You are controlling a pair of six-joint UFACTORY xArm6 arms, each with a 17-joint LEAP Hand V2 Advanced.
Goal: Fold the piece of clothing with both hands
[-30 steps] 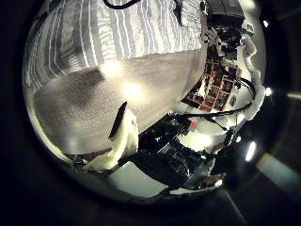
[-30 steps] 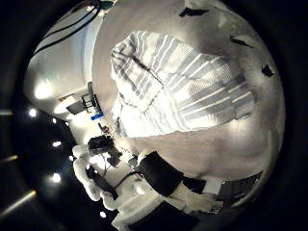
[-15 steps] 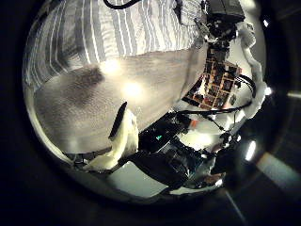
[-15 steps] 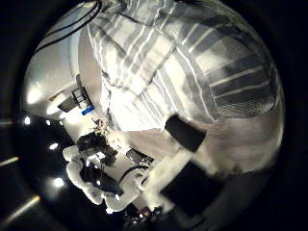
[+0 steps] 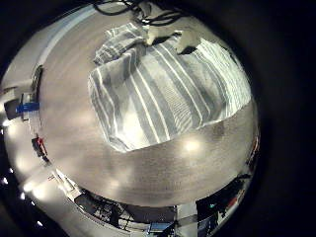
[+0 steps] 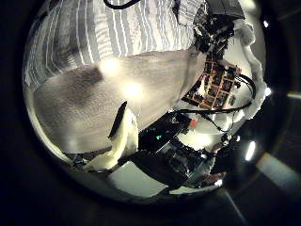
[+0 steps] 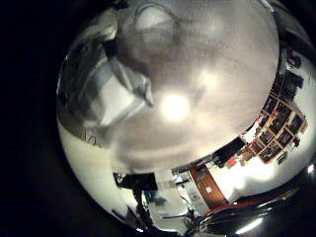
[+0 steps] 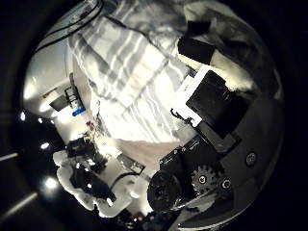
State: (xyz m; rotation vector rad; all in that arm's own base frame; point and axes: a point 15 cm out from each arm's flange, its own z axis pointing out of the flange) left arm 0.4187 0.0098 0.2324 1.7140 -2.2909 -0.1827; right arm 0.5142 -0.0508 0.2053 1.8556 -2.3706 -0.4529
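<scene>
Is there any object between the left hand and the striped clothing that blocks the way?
Nothing visible does. In the left palm views only bare table lies beside the striped clothing; no other object rests there.

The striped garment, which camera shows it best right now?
The left little finger side palm view: the striped garment lies nearly whole on the table. The left thumb view catches only one edge, the right little finger view a small part, the right thumb view a close-up behind robot hand parts.

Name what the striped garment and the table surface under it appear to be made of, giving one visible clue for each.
Striped garment: looks like a soft woven or knitted fabric, matte, since it lies in folds and rumples at one end. The exact fibre cannot be told.
Table surface: seems a hard, smooth board, perhaps laminate or coated wood, because it shows bright lamp reflections and stays flat.
</scene>
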